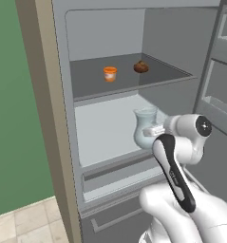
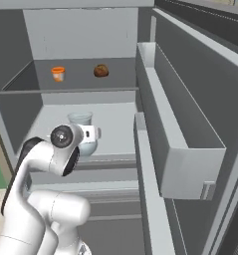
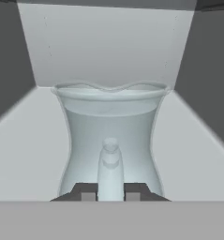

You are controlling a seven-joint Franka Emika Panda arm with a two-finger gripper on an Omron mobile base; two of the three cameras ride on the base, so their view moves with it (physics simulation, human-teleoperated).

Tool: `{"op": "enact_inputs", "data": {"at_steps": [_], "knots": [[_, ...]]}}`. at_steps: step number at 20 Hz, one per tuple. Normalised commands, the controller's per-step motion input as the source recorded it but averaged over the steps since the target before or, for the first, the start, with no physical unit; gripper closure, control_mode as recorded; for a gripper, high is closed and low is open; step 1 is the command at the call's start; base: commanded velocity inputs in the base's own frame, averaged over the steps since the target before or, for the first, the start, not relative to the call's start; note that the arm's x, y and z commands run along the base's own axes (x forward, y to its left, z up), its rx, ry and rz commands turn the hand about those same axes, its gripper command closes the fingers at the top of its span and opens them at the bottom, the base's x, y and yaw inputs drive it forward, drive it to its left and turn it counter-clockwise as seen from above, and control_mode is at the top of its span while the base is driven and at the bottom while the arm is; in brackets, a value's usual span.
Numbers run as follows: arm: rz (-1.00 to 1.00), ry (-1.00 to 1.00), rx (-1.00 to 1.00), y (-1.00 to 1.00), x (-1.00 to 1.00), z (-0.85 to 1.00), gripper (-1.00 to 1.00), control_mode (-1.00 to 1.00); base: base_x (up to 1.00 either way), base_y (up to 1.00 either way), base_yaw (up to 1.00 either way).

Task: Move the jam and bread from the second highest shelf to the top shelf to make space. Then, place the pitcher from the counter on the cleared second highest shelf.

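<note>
On the dark grey top shelf (image 1: 86, 84) (image 2: 26, 82) stand the orange jam (image 1: 110, 73) (image 2: 58, 73) and, to its right, the brown bread (image 1: 141, 67) (image 2: 101, 70). The pale blue pitcher (image 1: 144, 126) (image 2: 81, 123) (image 3: 108, 122) is upright over the front of the whitish second highest shelf (image 1: 100, 133) (image 2: 115, 117). My gripper (image 3: 111, 193) (image 1: 155, 129) (image 2: 93, 133) is shut on the pitcher's handle from the front. Whether the pitcher's base rests on the shelf, I cannot tell. The counter is out of view.
The open fridge door with its grey bins (image 2: 180, 149) (image 1: 219, 102) stands close on the right. A drawer front (image 1: 115, 172) sits below the pale shelf. The fridge's tan side edge (image 1: 43, 118) and a green wall (image 1: 13, 118) lie to the left.
</note>
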Motion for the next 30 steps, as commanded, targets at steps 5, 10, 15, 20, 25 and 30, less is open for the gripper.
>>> {"op": "enact_inputs", "data": {"at_steps": [5,10,15,20,25,30], "knots": [[0.06,0.0,0.0,0.05,0.49,-0.1,1.0,-1.0,0.0,0.0,0.0],[0.05,0.0,0.0,0.11,0.55,-0.12,1.0,-1.0,0.0,0.0,0.0],[0.01,0.0,0.0,0.15,0.62,-0.16,1.0,-1.0,0.0,0.0,0.0],[0.0,0.0,0.0,0.15,0.56,-0.22,1.0,-1.0,0.0,0.0,0.0],[0.0,-0.1,-0.03,0.09,0.01,-0.36,1.0,-1.0,0.0,0.0,0.0],[0.0,-0.3,-0.04,0.0,-0.24,-0.3,1.0,-1.0,0.0,0.0,0.0]]}}
